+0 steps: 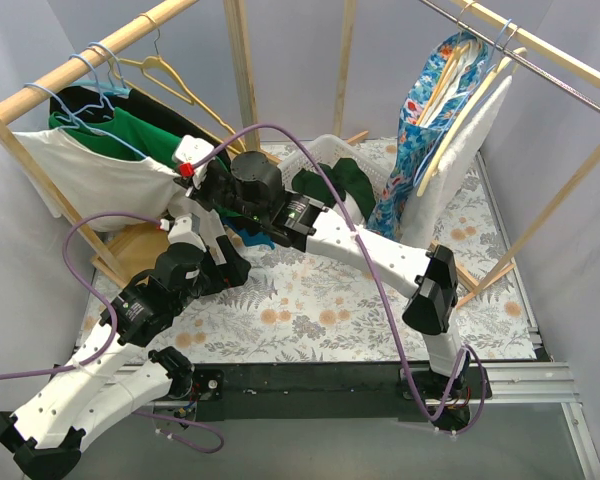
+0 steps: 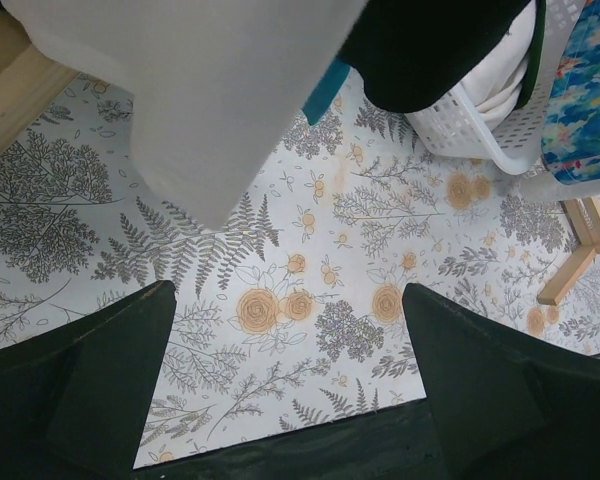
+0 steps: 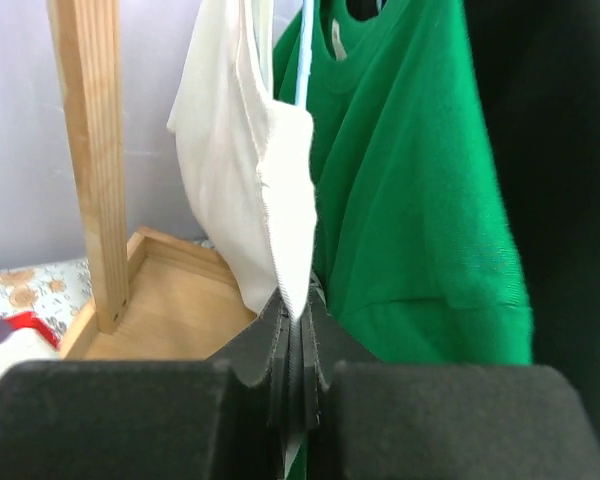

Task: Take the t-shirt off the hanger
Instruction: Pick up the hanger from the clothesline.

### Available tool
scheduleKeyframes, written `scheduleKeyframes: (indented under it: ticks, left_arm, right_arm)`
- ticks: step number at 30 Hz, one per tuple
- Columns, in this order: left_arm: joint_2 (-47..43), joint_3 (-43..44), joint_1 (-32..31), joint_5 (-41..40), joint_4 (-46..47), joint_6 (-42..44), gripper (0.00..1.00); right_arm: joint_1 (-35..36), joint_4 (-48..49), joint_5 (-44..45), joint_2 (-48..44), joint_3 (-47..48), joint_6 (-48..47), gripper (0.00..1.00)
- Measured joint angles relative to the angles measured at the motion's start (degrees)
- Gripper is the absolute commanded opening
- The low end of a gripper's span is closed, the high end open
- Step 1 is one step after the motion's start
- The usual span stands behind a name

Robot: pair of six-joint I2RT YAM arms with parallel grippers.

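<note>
A white t-shirt (image 1: 100,175) hangs on a blue wire hanger (image 1: 55,100) at the front of the left wooden rail. My right gripper (image 1: 180,172) reaches across to it and is shut on the shirt's shoulder. In the right wrist view the jaws (image 3: 295,315) pinch the white cloth (image 3: 250,170), with the blue hanger wire (image 3: 305,50) above. My left gripper (image 1: 235,268) is open and empty below the shirt. Its wrist view shows the wide-open gripper (image 2: 288,300) over the floral table, with the white cloth (image 2: 210,90) hanging above.
A green t-shirt (image 1: 145,135) and a black garment (image 1: 90,100) hang behind the white one. An empty wooden hanger (image 1: 180,85) follows. A white basket (image 1: 315,155) with clothes stands at the back centre. A floral garment (image 1: 430,110) hangs on the right rail. The rack's wooden foot (image 1: 130,250) lies below.
</note>
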Motion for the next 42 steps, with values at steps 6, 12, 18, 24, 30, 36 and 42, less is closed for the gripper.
scheduleKeyframes:
  ticks: [6, 12, 18, 24, 30, 36, 42]
  left_arm:
    - [-0.4, 0.0, 0.0, 0.5, 0.0, 0.3, 0.98]
    - [-0.6, 0.0, 0.0, 0.7, 0.0, 0.9, 0.98]
    - [-1.7, 0.1, 0.0, 0.9, 0.0, 1.0, 0.98]
    - [-2.9, 0.8, 0.0, 1.4, -0.1, 1.9, 0.98]
    - [-4.3, 4.9, 0.0, 2.6, -1.2, 4.0, 0.98]
    - [-4.9, 11.8, 0.0, 2.6, -1.9, 7.4, 0.98]
    - [-3.5, 16.6, 0.0, 2.8, -0.9, 11.8, 0.98]
  right_arm:
    - [0.4, 2.7, 2.0, -4.0, -3.2, 0.2, 0.01]
    - [0.4, 5.9, 4.5, -4.7, -3.1, 0.7, 0.01]
    - [0.4, 8.5, 6.3, -4.8, -3.2, 1.5, 0.01]
    - [0.4, 9.9, 6.2, -10.6, -11.5, 2.2, 0.01]
    - [0.4, 10.7, 5.5, -22.2, -24.6, 1.6, 0.01]
    - [0.4, 10.4, 4.9, -34.4, -35.6, 0.8, 0.01]
    - [0.4, 7.9, 5.0, -46.6, -45.2, 0.8, 0.01]
